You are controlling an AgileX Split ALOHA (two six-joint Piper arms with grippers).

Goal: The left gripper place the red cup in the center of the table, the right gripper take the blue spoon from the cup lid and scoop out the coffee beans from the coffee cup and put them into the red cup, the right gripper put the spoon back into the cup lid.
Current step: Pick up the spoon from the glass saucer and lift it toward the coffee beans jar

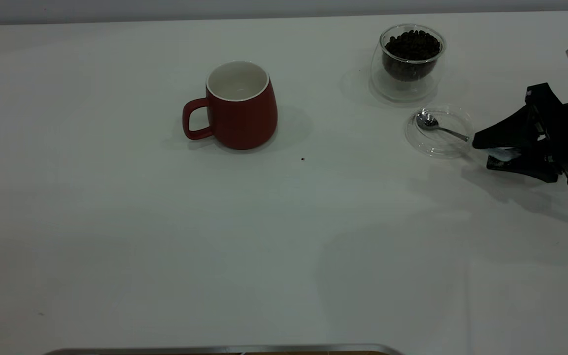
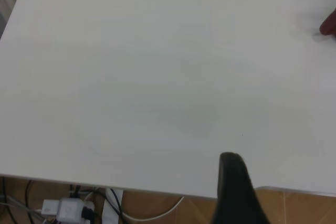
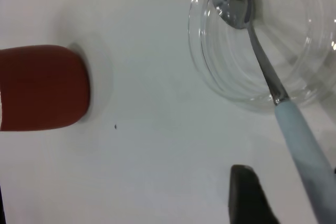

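Observation:
The red cup (image 1: 237, 106) stands upright and empty near the middle of the table (image 1: 165, 236), its handle toward the left; it also shows in the right wrist view (image 3: 44, 87). At the back right, the clear coffee cup (image 1: 407, 74) holds coffee beans (image 1: 412, 44). Just in front of it, the blue spoon (image 1: 429, 122) lies in the cup lid (image 1: 442, 149), its pale handle (image 3: 307, 153) sticking out over the rim (image 3: 210, 82). My right gripper (image 1: 483, 153) is open, low over the table, with the handle between its fingers. My left gripper (image 2: 286, 182) is open over the table's near edge.
A single dark speck (image 1: 302, 159) lies on the table right of the red cup. Cables and a power strip (image 2: 68, 208) sit on the floor beyond the table edge. A metal edge (image 1: 225, 349) runs along the near side.

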